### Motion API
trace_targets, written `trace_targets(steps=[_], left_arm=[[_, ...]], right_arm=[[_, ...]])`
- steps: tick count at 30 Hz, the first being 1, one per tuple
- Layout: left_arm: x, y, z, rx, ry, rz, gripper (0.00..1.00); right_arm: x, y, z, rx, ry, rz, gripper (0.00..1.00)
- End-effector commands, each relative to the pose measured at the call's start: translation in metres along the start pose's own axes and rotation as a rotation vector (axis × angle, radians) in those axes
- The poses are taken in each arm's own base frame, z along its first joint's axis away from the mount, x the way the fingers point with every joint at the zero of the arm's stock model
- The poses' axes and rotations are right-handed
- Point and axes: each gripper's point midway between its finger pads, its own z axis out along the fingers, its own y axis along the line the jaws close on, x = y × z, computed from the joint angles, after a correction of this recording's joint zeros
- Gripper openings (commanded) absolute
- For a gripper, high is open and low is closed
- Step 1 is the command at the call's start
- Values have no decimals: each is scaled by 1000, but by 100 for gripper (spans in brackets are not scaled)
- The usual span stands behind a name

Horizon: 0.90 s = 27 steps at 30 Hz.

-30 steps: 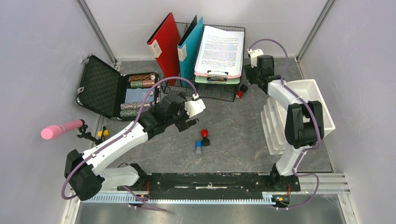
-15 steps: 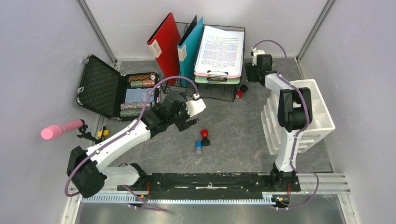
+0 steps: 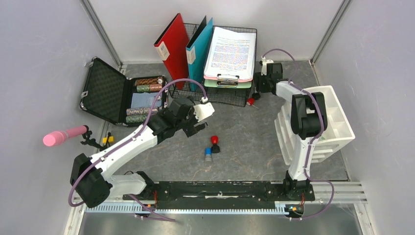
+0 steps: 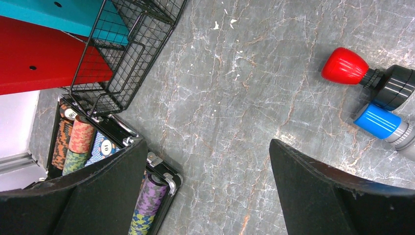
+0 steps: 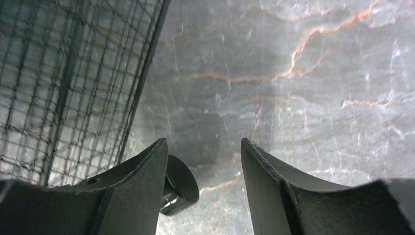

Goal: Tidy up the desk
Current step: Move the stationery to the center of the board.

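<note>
While the left gripper [image 4: 208, 147] hangs spread wide above the grey desk [image 3: 244, 132] that lies under both arms, near a red-handled stamp [image 4: 345, 66], the right gripper [image 5: 203, 144] sits low beside the wire basket [image 5: 73, 73]. Its jaws are parted, empty, likely to pinch the small black knob [image 5: 181, 183].

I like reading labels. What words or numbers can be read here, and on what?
"10": on a white disc in the case.
Printed sheet: text too small to read.
Folder labels: too small to read.
</note>
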Motion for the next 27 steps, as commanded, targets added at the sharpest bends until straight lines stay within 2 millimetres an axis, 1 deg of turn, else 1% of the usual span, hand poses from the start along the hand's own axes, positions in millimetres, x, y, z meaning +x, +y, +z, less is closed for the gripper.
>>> trace_targets(steps=[1,5,12,14,22,25,27], left_arm=[[-13,9,-8,-35,-55,-49,100],[-12,9,-10,-36,-62,-52,100],[-11,11,-9,-40,-59,-52,100],[-10,12,-8,-44,-55,-53,100],[-4,14,-7,-53,-33,-51,100],[0,14,-5,-54,-19,-43,100],[3,14,-3,-56,-7,-37,100]], right_arm=[[12,-2,-13,-7,9,-2,62],[31,4,-17,-35,44,-7,60],[49,23,-31,-123,89,-45,58],[56,30,-38,-148,105,-52,57],[86,38,-72,-209,134,-135,56],[92,49,-84,-283,134,-159,55],[92,55,-91,-319,133,-187,53]])
